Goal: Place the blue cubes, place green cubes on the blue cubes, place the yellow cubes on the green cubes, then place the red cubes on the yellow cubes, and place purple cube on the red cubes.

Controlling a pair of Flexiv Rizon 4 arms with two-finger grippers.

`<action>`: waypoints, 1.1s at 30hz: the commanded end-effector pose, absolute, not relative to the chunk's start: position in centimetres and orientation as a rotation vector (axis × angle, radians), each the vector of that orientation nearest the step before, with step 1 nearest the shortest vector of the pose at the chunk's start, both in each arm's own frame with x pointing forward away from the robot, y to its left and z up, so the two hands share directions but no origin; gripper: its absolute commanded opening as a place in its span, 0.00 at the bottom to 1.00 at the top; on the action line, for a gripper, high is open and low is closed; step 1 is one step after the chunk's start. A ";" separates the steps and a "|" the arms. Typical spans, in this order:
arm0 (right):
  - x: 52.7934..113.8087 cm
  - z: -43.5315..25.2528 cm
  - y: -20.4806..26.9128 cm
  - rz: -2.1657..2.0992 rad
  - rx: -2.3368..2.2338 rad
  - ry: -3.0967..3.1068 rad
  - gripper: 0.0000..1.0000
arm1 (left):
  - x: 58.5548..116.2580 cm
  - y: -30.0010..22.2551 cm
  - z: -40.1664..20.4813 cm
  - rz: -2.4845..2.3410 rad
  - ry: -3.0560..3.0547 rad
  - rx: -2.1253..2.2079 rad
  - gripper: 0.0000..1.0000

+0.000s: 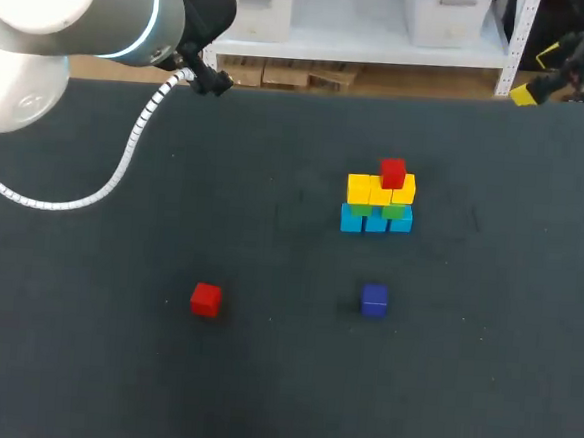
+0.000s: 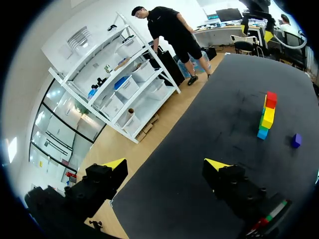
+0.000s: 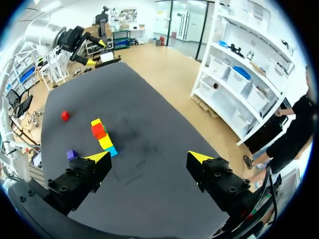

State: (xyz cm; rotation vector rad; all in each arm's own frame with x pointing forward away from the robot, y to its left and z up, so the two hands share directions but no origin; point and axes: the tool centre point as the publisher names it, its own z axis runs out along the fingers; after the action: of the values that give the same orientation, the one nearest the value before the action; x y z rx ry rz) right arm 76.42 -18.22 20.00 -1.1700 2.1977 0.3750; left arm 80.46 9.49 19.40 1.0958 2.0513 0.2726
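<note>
A stack (image 1: 378,200) stands right of the table's middle: three blue cubes (image 1: 375,223) at the bottom, green cubes (image 1: 394,211) barely showing, yellow cubes (image 1: 370,189) above, and one red cube (image 1: 392,172) on top. A second red cube (image 1: 205,299) lies loose at the front left, and the purple cube (image 1: 374,299) sits in front of the stack. My left gripper (image 2: 166,165) hangs open and empty over the table's far left edge, far from the stack (image 2: 266,115). At the far right corner my right gripper (image 3: 148,157) is open and empty too, well short of the stack (image 3: 102,137).
The dark table (image 1: 81,365) holds only the cubes. My left arm (image 1: 76,3) and its white cable (image 1: 126,157) reach over the far left corner. My right arm's gripper (image 1: 542,81) shows at the far right edge.
</note>
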 end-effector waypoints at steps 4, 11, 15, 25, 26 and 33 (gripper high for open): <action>75.6 19.6 -20.1 0.380 -1.075 2.159 1.00 | 80.6 9.5 19.4 0.270 2.052 1.100 1.00; 75.7 19.6 -21.4 0.380 -1.014 2.159 1.00 | 80.6 9.5 19.4 0.270 2.052 1.100 1.00; 75.8 19.6 -21.8 0.385 -0.992 2.159 1.00 | 80.6 9.5 19.4 0.270 2.052 1.100 1.00; 75.9 19.5 -22.0 0.430 -0.978 2.169 1.00 | 80.6 9.5 19.4 0.270 2.052 1.100 1.00; 75.9 19.5 -22.0 0.430 -0.978 2.169 1.00 | 80.6 9.5 19.4 0.270 2.052 1.100 1.00; 75.9 19.5 -22.0 0.430 -0.978 2.169 1.00 | 80.6 9.5 19.4 0.270 2.052 1.100 1.00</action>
State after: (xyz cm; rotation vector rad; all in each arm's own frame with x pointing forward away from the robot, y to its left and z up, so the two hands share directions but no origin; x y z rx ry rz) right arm 75.63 -21.98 19.56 -0.9751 2.1710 0.4227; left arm 80.46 9.49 19.40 1.0958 2.0512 0.2726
